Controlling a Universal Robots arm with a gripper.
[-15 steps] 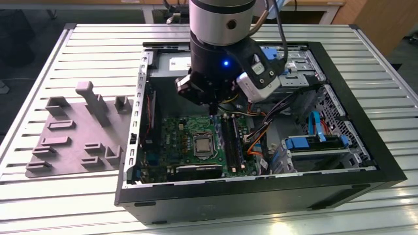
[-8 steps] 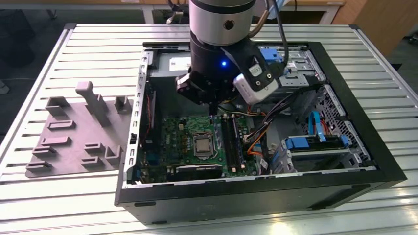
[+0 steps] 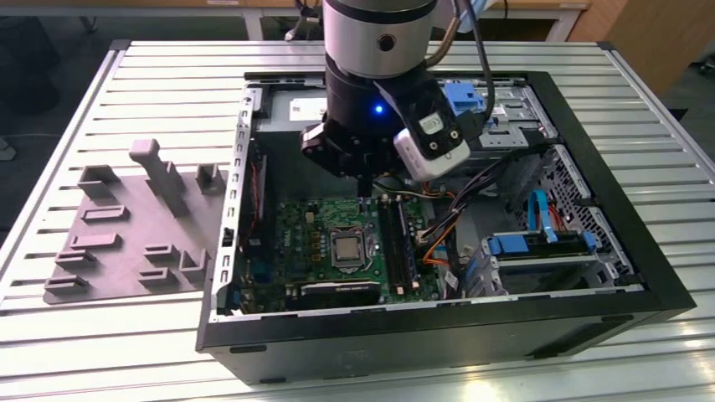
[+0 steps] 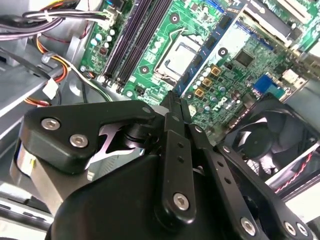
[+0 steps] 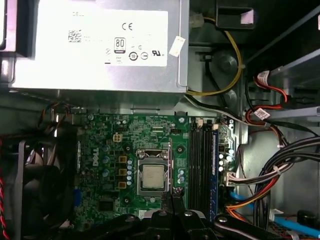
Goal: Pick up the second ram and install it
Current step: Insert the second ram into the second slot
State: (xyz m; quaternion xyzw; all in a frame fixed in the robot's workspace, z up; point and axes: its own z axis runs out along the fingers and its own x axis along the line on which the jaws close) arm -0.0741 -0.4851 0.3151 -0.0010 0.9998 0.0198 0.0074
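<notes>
My gripper hangs inside the open computer case, over the far part of the green motherboard. Its black fingers are pressed together, shut, and the second ram shows between them. In the first wrist view the gripper points down beside the processor socket. The long black memory slots run alongside that socket, with a blue strip at their outer side. The second ram is not in a slot. In the exterior view the same slots lie to the right of the gripper.
A grey moulded fixture plate with upright posts lies on the slatted table at the exterior view's left. Inside the case are a power supply, a fan, cable bundles and blue drive caddies.
</notes>
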